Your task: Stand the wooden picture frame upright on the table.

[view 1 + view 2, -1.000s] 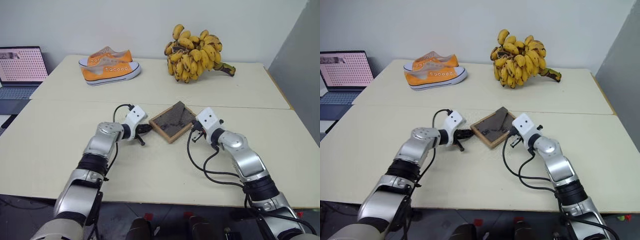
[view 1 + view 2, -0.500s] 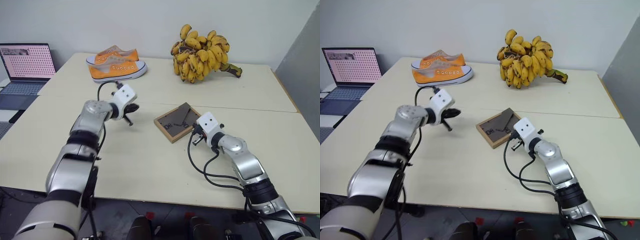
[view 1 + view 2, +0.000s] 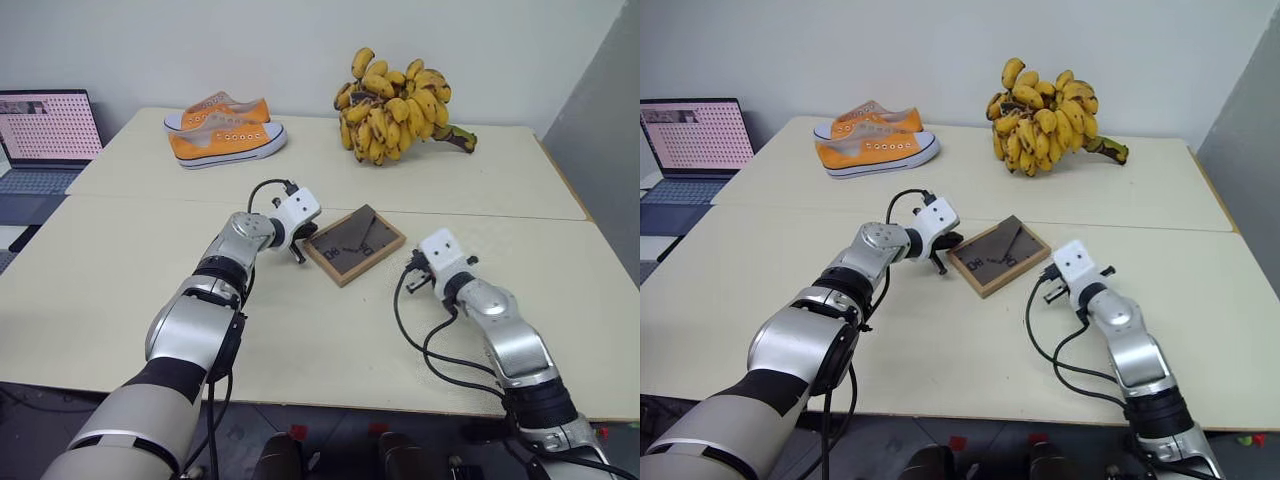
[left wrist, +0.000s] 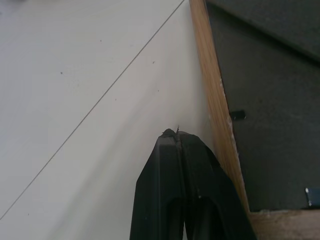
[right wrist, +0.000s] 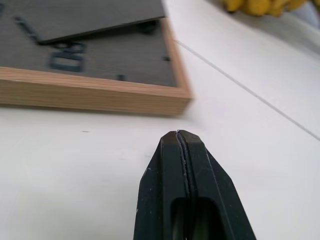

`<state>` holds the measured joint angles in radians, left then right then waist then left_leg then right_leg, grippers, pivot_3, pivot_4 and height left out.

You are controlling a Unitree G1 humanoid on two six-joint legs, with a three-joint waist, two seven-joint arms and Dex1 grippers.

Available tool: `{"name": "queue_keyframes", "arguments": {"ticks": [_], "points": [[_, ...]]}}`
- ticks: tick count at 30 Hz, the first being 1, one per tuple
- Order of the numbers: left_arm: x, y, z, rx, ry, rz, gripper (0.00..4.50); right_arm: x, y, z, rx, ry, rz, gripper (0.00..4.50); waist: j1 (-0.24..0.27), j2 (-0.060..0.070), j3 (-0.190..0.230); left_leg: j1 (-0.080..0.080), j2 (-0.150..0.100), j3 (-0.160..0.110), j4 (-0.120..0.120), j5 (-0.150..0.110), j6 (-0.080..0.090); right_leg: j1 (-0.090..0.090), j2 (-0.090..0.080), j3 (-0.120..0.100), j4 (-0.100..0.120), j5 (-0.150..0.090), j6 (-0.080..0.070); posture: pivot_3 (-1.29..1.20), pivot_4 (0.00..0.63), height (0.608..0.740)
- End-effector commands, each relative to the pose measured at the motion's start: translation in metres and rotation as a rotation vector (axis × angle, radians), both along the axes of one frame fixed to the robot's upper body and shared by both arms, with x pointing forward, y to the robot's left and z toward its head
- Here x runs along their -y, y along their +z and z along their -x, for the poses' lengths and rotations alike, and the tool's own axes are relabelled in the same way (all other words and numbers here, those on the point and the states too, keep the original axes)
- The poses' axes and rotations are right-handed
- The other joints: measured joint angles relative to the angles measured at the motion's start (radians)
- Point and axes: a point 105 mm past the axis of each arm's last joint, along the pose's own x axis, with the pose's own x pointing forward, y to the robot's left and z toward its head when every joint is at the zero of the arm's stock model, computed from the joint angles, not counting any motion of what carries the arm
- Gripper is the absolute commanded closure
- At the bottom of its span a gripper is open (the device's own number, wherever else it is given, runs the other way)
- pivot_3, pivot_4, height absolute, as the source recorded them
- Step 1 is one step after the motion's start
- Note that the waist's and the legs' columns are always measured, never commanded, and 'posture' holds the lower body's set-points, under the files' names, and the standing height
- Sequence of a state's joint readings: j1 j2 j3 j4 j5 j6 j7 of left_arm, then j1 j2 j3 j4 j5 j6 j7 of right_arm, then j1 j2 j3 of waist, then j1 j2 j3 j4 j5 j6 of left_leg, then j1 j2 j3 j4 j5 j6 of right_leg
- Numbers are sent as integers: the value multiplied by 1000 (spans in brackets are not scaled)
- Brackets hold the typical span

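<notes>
Wooden picture frame (image 3: 354, 244) lies back-up, flat on table (image 3: 130, 260) | left gripper (image 3: 297, 253) beside frame, fingers pressed together | right gripper (image 5: 181, 136) near frame, fingers pressed together | standing not begun

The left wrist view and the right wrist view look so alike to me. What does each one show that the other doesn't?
Left wrist view: the left gripper, shut, its tip right beside the wooden picture frame's long edge. Right wrist view: the right gripper, shut, a gap short of a frame corner, with bananas beyond. Both: the frame lying flat, dark back panel up, on the pale table with its seam line.
</notes>
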<state>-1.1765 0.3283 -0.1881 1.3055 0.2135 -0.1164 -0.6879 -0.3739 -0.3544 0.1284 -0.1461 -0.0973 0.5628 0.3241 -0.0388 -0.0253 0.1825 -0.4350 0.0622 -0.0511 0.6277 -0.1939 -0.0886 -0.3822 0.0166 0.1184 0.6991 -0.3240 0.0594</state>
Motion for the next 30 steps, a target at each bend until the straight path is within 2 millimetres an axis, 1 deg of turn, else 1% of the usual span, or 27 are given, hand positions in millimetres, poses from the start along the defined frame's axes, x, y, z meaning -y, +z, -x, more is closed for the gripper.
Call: {"name": "queue_keyframes", "arguments": {"ticks": [1,3,9,14,19,23,27,30], "points": [[1,19,-6,49,16,28,4460,7,10,-3,44,-33,-2,4500,0,0,0,0,0,0,0,0,0,0,0,0,0,0,0,0,150,740],[3,20,-6,44,14,46,4460,6,9,-8,50,-40,7,4500,-1,0,0,0,0,0,0,0,0,0,0,0,0,0,0,0,150,740],[15,16,0,17,-58,66,4460,-4,2,-26,30,-29,3,4500,-2,0,0,0,0,0,0,0,0,0,0,0,0,0,0,0,150,740],[25,14,7,-8,-130,88,4460,-20,8,-38,49,13,-11,4500,-3,0,0,0,0,0,0,0,0,0,0,0,0,0,0,0,150,740],[32,13,12,-35,-173,122,4460,-32,14,-44,77,54,-5,4500,-2,0,0,0,0,0,0,0,0,0,0,0,0,0,0,0,150,740],[44,12,23,-61,-260,147,4460,-36,13,-46,79,70,9,4500,-5,0,0,0,0,0,0,0,0,0,0,0,0,0,0,0,150,740],[56,15,34,-98,-313,197,4460,-35,11,-48,79,73,14,4500,-7,0,0,0,0,0,0,0,0,0,0,0,1,0,0,0,150,740],[66,17,49,-137,-365,222,4460,-35,9,-49,79,76,25,4500,-9,0,0,0,0,0,0,0,0,0,0,0,1,0,0,0,150,740]]}}
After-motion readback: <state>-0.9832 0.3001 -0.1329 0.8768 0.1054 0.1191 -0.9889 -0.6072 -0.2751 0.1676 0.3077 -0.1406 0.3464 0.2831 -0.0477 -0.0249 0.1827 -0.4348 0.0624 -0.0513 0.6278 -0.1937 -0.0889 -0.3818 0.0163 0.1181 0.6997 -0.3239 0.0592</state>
